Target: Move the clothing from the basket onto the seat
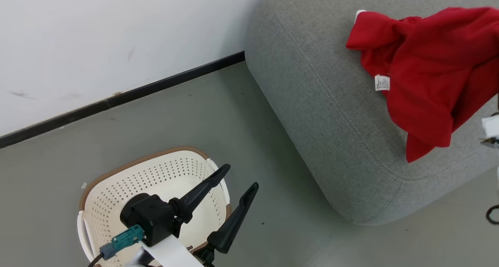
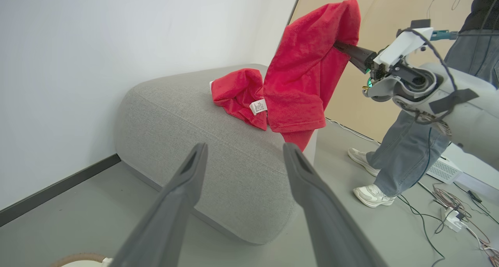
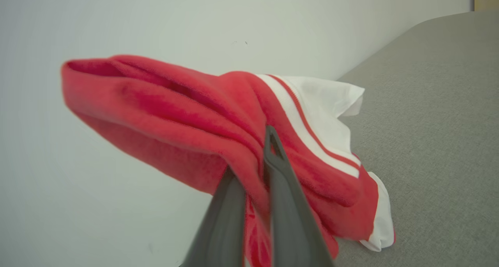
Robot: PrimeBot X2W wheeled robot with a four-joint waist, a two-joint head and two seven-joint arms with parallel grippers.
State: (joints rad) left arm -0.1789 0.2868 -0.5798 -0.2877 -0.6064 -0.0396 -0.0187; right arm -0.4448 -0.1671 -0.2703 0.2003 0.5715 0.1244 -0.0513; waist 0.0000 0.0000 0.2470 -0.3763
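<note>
The seat (image 1: 323, 115) already carries part of the red clothing (image 1: 425, 76), and the rest hangs above it from the right claw (image 3: 251, 158), which is clamped on the fabric. The basket (image 1: 117, 189) looks bare where its inside shows, with the left claw (image 1: 241, 176) spread apart over it. Only the release seems left.

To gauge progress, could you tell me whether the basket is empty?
Apparently empty: the basket shows only bare white walls, though the left jaws hide part.
</note>
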